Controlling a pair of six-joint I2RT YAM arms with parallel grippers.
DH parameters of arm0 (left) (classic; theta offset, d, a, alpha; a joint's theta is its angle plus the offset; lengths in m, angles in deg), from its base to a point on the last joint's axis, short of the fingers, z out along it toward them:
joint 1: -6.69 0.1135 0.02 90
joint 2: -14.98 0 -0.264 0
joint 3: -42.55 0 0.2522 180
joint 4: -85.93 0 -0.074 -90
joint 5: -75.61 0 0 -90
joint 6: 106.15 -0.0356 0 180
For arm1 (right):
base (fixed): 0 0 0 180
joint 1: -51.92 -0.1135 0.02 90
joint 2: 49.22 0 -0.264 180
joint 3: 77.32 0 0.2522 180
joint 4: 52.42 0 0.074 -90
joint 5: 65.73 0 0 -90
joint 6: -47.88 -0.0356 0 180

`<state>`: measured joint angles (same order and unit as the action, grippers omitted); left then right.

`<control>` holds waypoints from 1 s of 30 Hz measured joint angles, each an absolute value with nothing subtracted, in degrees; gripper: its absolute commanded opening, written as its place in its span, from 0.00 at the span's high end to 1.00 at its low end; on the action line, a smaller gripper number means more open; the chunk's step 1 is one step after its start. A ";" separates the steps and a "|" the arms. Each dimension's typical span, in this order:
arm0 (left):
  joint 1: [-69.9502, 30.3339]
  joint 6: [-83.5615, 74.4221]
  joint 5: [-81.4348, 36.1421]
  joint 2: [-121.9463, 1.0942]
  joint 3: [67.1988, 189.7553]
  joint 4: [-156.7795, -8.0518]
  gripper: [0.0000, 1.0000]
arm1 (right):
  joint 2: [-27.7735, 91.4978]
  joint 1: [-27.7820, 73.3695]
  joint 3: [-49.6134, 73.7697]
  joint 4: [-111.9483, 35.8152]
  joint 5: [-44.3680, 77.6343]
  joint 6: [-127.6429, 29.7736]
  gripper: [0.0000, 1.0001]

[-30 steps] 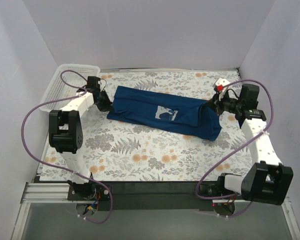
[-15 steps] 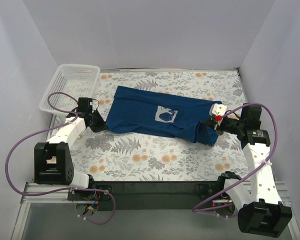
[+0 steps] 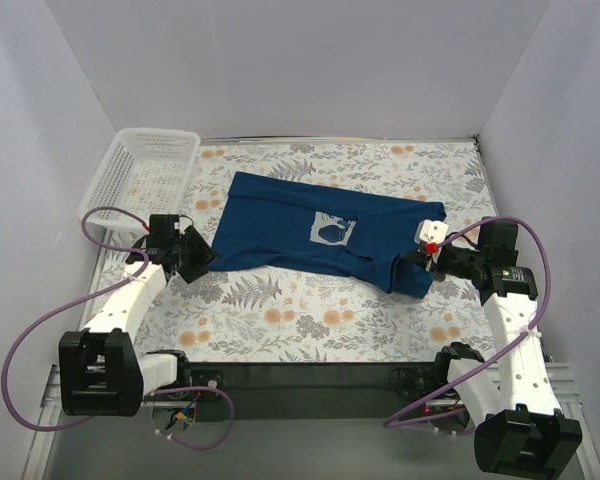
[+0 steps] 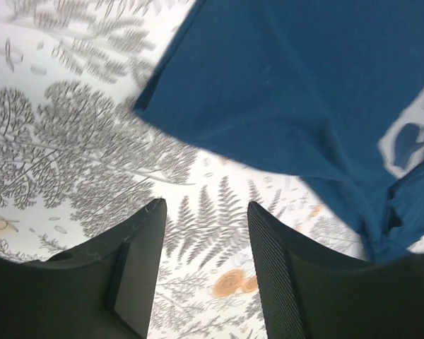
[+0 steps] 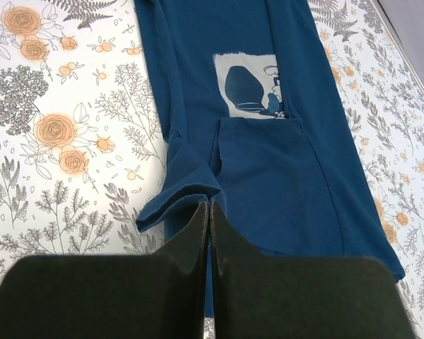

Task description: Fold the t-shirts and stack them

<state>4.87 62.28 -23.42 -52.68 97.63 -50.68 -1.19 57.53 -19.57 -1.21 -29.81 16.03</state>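
Note:
A dark navy t-shirt (image 3: 280, 225) with a pale chest graphic (image 3: 330, 230) lies stretched across the middle of the floral table. My left gripper (image 3: 204, 258) is open and empty, just left of the shirt's near left corner. In the left wrist view its jaws (image 4: 206, 205) stand apart over bare table, with the shirt (image 4: 304, 85) ahead. My right gripper (image 3: 418, 263) is at the shirt's near right end. In the right wrist view it (image 5: 210, 205) is shut on a bunched fold of the shirt (image 5: 283, 169).
A white lattice basket (image 3: 160, 133) stands at the back left corner. White walls close in the table on three sides. Purple cables loop beside both arms. The floral cloth (image 3: 310, 320) covers the table in front of the shirt.
Both arms have drawn back toward the near edge. The left gripper has come off the shirt's left end. The right gripper has pulled the shirt's right end nearer.

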 measured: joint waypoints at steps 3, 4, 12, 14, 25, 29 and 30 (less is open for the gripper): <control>4.89 65.32 -23.86 -55.32 94.48 -51.17 0.55 | -1.10 57.53 -19.59 -1.21 -29.44 16.16 0.99; 4.89 66.44 -23.82 -56.83 93.52 -51.19 0.55 | -1.08 57.53 -19.59 -1.19 -29.42 16.18 0.99; 4.93 73.45 -21.26 -62.54 93.13 -52.11 0.54 | -1.06 57.55 -20.73 -1.04 -28.50 16.66 0.99; 4.93 74.94 -20.17 -62.91 93.52 -52.39 0.54 | -1.06 57.53 -21.01 -1.06 -28.35 16.75 0.99; 4.93 79.55 -15.29 -65.95 95.97 -53.64 0.56 | -0.79 57.55 -21.25 -1.06 -28.15 16.82 0.99; 4.93 80.10 -14.88 -68.55 98.13 -54.40 0.57 | -0.79 57.55 -21.25 -1.06 -27.91 16.86 0.99; 4.93 80.12 -14.70 -69.27 98.70 -54.68 0.58 | -0.79 57.55 -21.25 -1.06 -27.82 16.86 0.99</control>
<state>4.93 80.12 -14.70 -69.27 98.70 -54.68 -0.79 57.55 -21.25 -1.06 -27.82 16.86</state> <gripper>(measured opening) 0.434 0.019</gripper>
